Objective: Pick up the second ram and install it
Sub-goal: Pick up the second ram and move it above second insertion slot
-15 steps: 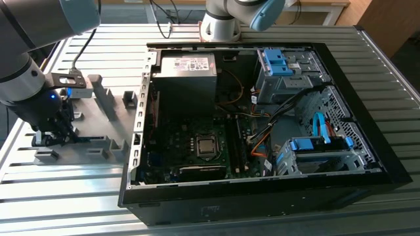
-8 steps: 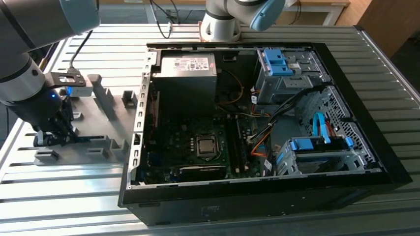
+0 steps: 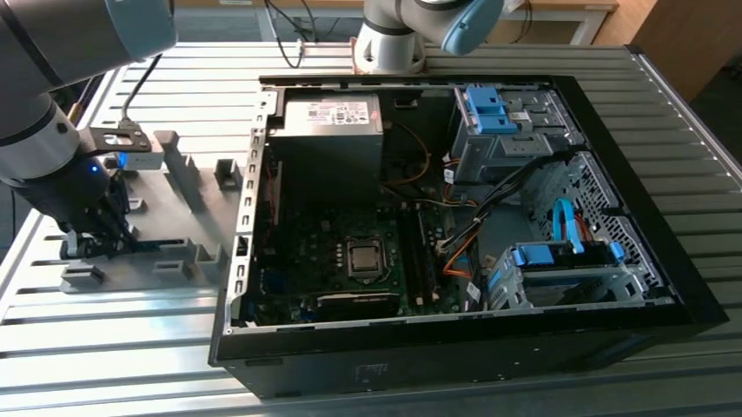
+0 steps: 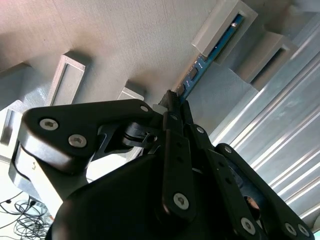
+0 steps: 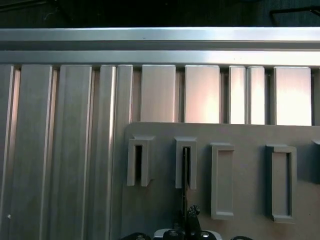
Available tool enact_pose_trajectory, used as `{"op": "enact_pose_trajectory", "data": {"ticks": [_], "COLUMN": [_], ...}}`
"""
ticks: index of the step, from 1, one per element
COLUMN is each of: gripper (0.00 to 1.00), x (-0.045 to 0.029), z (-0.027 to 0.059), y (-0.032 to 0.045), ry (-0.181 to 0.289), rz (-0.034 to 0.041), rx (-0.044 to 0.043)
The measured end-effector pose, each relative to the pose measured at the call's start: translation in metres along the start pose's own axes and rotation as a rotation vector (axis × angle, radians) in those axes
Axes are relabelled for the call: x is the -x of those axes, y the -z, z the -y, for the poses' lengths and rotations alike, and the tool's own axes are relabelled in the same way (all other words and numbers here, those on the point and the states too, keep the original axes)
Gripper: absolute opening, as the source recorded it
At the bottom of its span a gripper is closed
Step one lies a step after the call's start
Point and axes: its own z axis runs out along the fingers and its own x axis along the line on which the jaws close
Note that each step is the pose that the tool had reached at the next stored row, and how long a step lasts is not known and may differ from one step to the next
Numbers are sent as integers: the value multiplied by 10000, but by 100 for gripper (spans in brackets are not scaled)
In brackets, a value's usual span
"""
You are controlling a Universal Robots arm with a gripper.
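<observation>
The second ram [image 4: 200,67] is a slim blue-green strip standing on edge in a slot of the gray rack [image 4: 125,40]. Its far end sits inside a raised gray slot block [image 4: 220,25]. My gripper [image 4: 174,102] is shut on the strip's near end, black fingers pressed together around its edge. In the first wrist view the ram [image 5: 185,175] shows as a thin dark line in the second slot, with the gripper [image 5: 189,220] right over it. In the exterior view my gripper [image 3: 99,239] is low over the rack [image 3: 186,174], at the exterior view's left.
The open black computer case [image 3: 464,339] lies to the exterior view's right of the rack, with its motherboard [image 3: 347,261], power supply [image 3: 330,117] and blue drive-bay clips [image 3: 493,109]. Everything rests on a ribbed aluminium table [image 5: 75,150]. The rack has other upright slot blocks [image 5: 222,180].
</observation>
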Motion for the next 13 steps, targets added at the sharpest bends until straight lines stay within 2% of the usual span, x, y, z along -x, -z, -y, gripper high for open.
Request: {"op": "enact_pose_trajectory", "data": {"ticks": [9, 13], "gripper": [14, 14], "x": [0, -1], "z": [0, 0], "y": [2, 41], "ry": [3, 4], "rz": [0, -1], "rx": [-1, 1]}}
